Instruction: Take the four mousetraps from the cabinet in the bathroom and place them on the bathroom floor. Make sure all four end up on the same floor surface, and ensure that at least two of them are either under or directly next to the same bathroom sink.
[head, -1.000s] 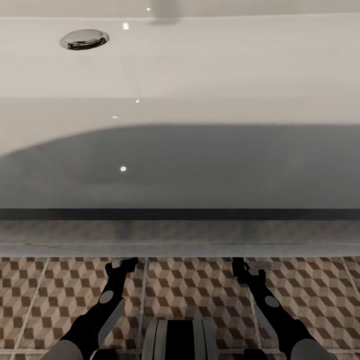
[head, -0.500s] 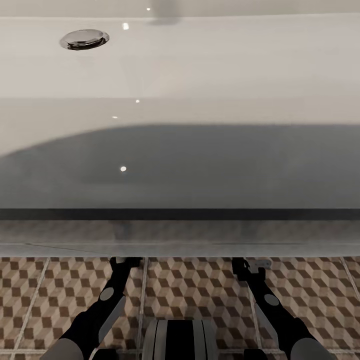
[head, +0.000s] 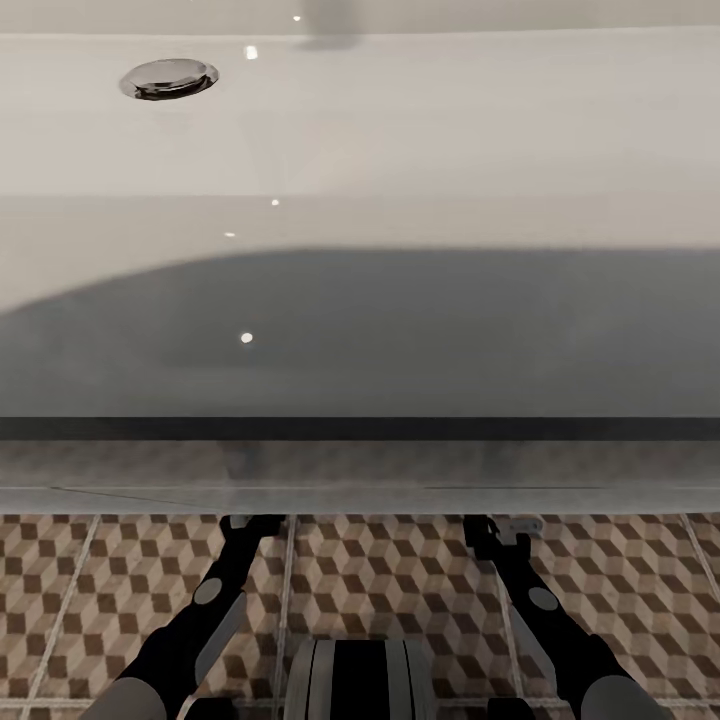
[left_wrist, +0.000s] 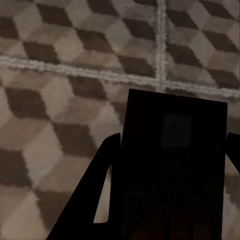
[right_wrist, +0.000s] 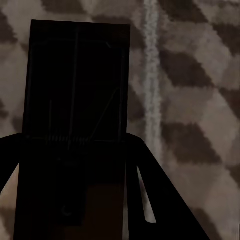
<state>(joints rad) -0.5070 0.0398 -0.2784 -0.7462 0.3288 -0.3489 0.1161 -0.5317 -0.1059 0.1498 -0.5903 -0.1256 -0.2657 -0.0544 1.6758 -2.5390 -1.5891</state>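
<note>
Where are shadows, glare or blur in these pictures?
Head view: a broad shadow over the sink, small glare dots on it. Left wrist view: the mousetrap is a dark silhouette, floor blurred. Right wrist view: mousetrap equally dark, its spring faint.

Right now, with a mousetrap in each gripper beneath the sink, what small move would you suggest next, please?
Probably lower both and release: the left gripper and right gripper each hold a mousetrap above the bathroom floor, at the bathroom sink.

White bathroom sink (head: 400, 130); brown-beige cube-patterned bathroom floor (head: 390, 580)
</note>
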